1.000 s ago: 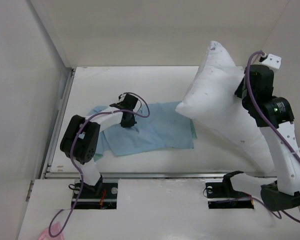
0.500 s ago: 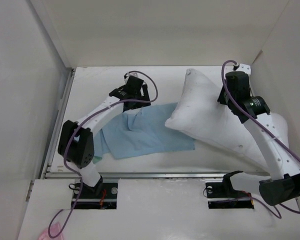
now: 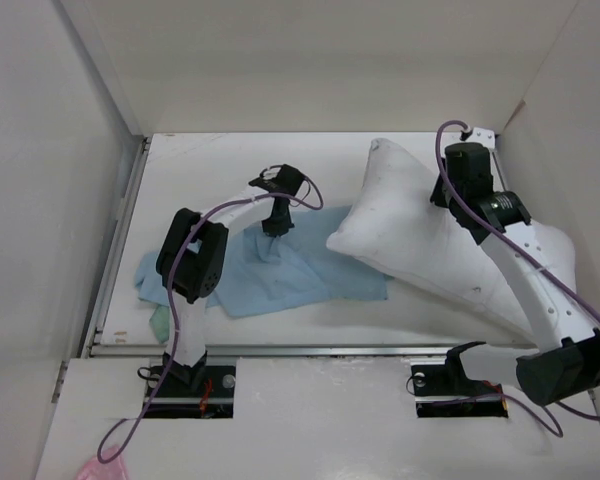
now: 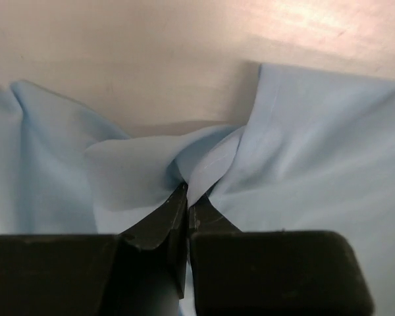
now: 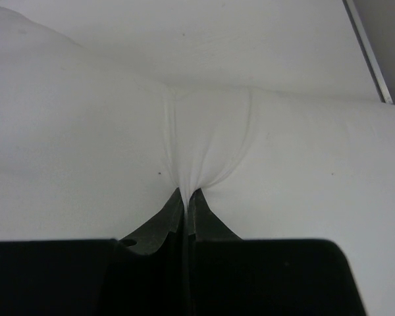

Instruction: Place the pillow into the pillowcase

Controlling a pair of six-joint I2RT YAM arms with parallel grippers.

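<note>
- Left gripper (image 4: 186, 194) is nipped tight on a fold of the pillowcase (image 3: 280, 278): jaws closed, with pale blue cloth bunched between the tips.
- The cloth rises to a little peak right at that pinch. The rest spreads on the table (image 3: 195, 165) below the gripper and out to both sides, trailing back toward the arm bases.
- A sliver of green shows at the cloth's near-left corner, well away from the left gripper.
- Right gripper (image 5: 185, 194) is clamped too, on the pillow (image 3: 400, 225): jaws together, with white fabric puckered into creases at the tips.
- The pillow sprawls under and around the right gripper. One pointed corner sits just left of it, and the long body runs back beneath the right arm.
- The pillow's left corner lies between the two grippers, resting on the pillowcase's right end.
- The pillow is wholly outside the pillowcase, and the two grippers are well apart.
</note>
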